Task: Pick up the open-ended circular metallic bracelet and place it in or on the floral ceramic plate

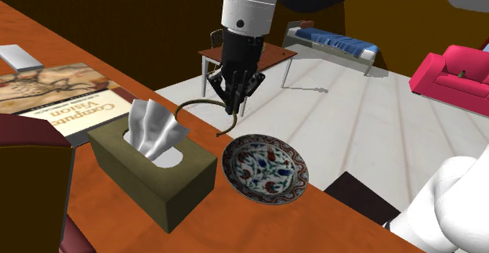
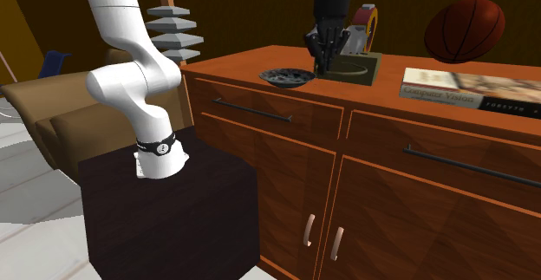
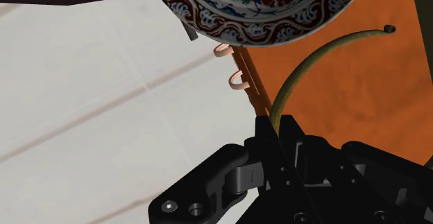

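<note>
The bracelet [image 1: 190, 102] is a thin olive-metal open ring. It hangs tilted just above the orange-brown wooden cabinet top [image 1: 313, 220], and my black gripper [image 1: 235, 106] is shut on its rim. In the wrist view its arc [image 3: 312, 59] rises from between my fingers [image 3: 267, 143] and ends in a small knob. The floral plate [image 1: 264, 168], white with blue and red patterns, lies on the top close to the front edge, a short way below and to the right of the gripper in the shoulder view. The second exterior view has the plate [image 2: 288, 77] just left of the gripper [image 2: 325, 60].
An olive tissue box [image 1: 153, 169] stands left of the plate, close to the bracelet. A large book [image 1: 70, 103] lies further left, and a basketball [image 2: 466, 29] sits behind it. The cabinet's front edge [image 3: 250, 84] runs right beside the plate, with pale floor beyond.
</note>
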Robot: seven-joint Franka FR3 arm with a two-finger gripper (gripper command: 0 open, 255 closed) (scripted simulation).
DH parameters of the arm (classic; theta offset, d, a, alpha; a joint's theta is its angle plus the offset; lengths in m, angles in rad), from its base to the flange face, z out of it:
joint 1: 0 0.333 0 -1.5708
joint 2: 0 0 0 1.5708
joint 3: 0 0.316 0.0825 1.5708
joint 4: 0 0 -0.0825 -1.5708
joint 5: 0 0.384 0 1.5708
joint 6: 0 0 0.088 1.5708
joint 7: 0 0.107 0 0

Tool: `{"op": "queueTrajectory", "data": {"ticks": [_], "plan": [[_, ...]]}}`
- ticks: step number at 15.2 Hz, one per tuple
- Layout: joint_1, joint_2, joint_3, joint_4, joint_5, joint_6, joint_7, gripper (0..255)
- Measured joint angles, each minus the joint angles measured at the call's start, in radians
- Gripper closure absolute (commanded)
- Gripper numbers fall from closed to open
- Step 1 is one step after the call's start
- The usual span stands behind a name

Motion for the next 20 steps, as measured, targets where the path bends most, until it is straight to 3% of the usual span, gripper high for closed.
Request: {"op": "queueTrajectory", "data": {"ticks": [7, 17, 20], "plan": [[-0.001, -0.011, -0.001, 0.076, 0.004, -0.086, 0.002, 255], [0.044, -0.408, -0.056, -0.263, 0.158, -0.119, -0.059, 255], [0.059, -0.475, -0.067, -0.332, 0.178, -0.115, -0.068, 255]]}}
